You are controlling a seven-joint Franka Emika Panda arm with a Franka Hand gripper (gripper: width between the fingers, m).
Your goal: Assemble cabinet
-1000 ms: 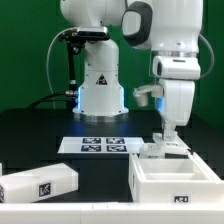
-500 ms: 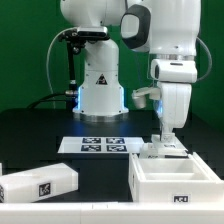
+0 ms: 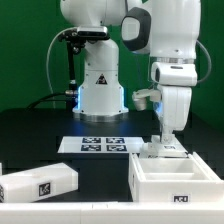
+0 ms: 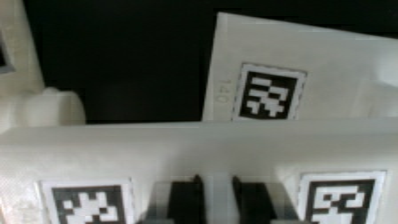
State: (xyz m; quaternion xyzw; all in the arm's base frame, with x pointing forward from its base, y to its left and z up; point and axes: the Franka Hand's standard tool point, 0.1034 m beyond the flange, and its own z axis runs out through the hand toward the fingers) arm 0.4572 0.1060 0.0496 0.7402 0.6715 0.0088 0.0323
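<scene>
The cabinet's open tray-like box (image 3: 176,176) stands at the front on the exterior view's right, with a tag on its front wall. My gripper (image 3: 163,138) points straight down onto a separate white piece behind the box. In the wrist view the two dark fingers (image 4: 178,203) stand close on either side of a thin white strip of that piece (image 4: 107,150), with a tag to each side, so the gripper (image 4: 217,198) is shut on it. Another cabinet piece, a long white block (image 3: 40,183) with a tag, lies at the front on the exterior view's left.
The marker board (image 3: 103,145) lies flat on the black table in front of the arm's base (image 3: 100,95); another white piece with a tag shows in the wrist view (image 4: 267,90) beyond the held piece. A green backdrop stands behind.
The arm's wrist has barely moved. The box and the block have not visibly moved.
</scene>
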